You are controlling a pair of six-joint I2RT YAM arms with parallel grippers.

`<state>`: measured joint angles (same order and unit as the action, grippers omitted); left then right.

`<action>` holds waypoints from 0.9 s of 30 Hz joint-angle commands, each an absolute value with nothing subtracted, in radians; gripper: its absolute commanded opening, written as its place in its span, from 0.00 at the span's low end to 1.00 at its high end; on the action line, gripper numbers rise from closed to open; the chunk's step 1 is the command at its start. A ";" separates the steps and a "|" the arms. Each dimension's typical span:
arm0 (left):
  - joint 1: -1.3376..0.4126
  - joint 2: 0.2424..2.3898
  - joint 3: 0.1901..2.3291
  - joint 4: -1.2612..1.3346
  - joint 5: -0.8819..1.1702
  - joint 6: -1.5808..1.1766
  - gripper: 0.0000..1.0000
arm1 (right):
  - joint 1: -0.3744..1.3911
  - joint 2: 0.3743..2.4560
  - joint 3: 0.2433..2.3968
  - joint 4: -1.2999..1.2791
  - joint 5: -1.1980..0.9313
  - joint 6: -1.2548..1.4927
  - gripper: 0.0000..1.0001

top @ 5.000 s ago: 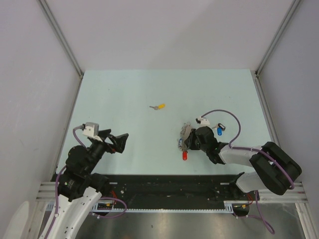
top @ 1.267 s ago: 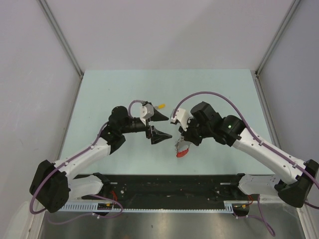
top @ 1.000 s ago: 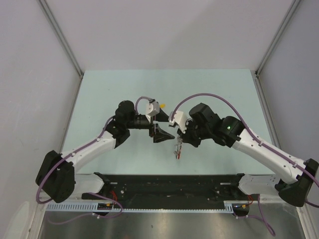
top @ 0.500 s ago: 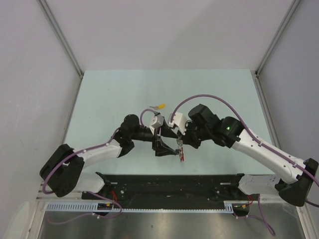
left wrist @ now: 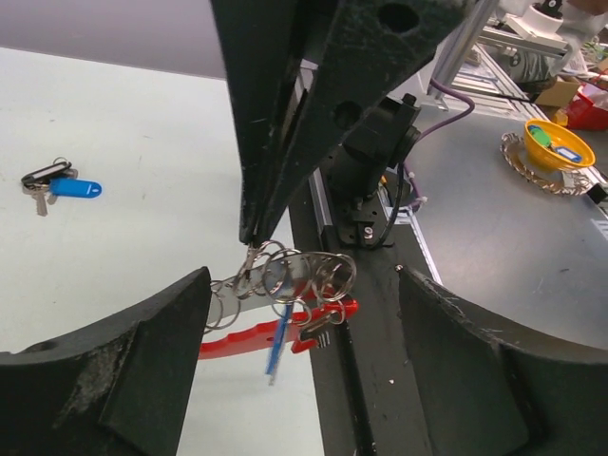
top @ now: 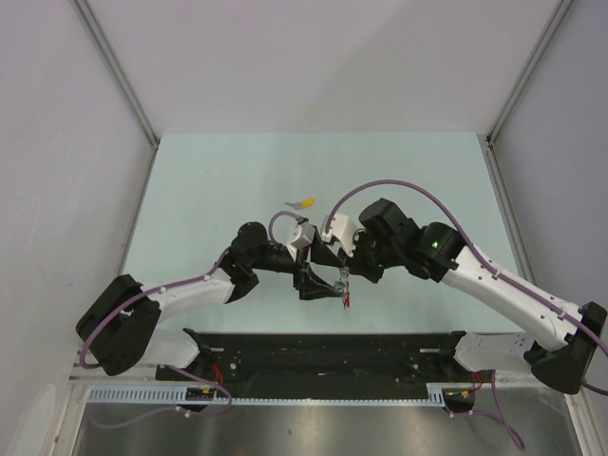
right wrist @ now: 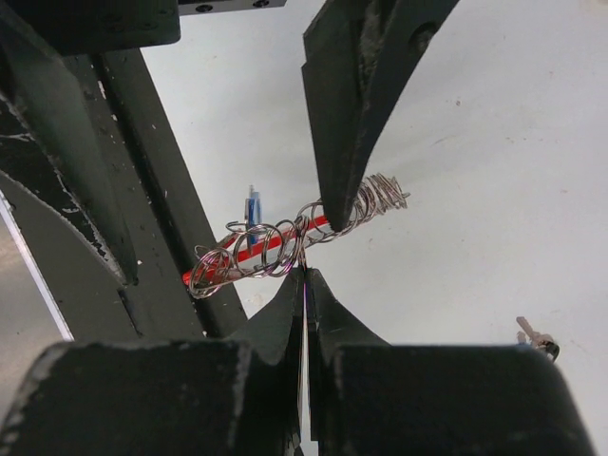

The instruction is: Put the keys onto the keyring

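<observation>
right gripper [right wrist: 304,273] is clamped on the keyring [right wrist: 249,249], which is hung from its tips. left gripper [left wrist: 304,328] is spread open, with the keyring flanked by its fingers [left wrist: 123,370]. blue-capped key [left wrist: 74,188] is seen lying well apart from both.

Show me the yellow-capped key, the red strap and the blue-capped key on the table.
yellow-capped key [top: 306,202], top view, yellow cap.
red strap [left wrist: 233,344], left wrist view, its left part.
blue-capped key [left wrist: 76,188], left wrist view, blue cap.
</observation>
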<state>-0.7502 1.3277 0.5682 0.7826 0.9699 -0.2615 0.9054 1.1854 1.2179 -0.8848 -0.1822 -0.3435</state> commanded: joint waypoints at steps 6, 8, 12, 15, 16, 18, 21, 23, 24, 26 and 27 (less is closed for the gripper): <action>-0.779 1.299 0.560 0.779 0.962 -0.247 0.76 | 0.884 1.170 1.224 -0.848 -0.156 -0.325 0.00; -0.781 1.293 0.557 0.775 0.960 -0.249 0.75 | 0.876 1.170 1.223 -0.845 -0.155 -0.319 0.00; -0.787 1.278 0.555 0.773 0.966 -0.250 0.75 | 0.862 1.175 1.220 -0.841 -0.152 -0.311 0.00; -0.795 1.275 0.568 0.770 0.980 -0.265 0.74 | 0.853 1.186 1.218 -0.838 -0.127 -0.301 0.00; -0.799 1.270 0.572 0.769 0.985 -0.268 0.74 | 0.853 1.187 1.218 -0.836 -0.123 -0.299 0.00; -0.813 1.264 0.577 0.758 0.991 -0.267 0.74 | 0.845 1.189 1.218 -0.833 -0.115 -0.295 0.00; -0.848 1.267 0.589 0.753 0.992 -0.261 0.74 | 0.838 1.192 1.216 -0.819 -0.120 -0.288 0.00; -0.870 1.279 0.610 0.730 0.988 -0.258 0.74 | 0.833 1.199 1.215 -0.810 -0.117 -0.285 0.00; -0.885 1.278 0.614 0.730 0.971 -0.259 0.74 | 0.830 1.203 1.215 -0.810 -0.109 -0.284 0.00; -0.890 1.260 0.609 0.744 0.939 -0.273 0.74 | 0.825 1.212 1.213 -0.808 -0.098 -0.278 0.00; -0.890 1.249 0.607 0.744 0.907 -0.276 0.75 | 0.825 1.218 1.213 -0.808 -0.091 -0.276 0.00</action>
<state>-0.8711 1.3010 0.5697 0.7292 0.9470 -0.2626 0.8352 1.1988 1.2083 -0.8627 -0.1379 -0.2924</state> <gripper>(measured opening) 0.743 0.008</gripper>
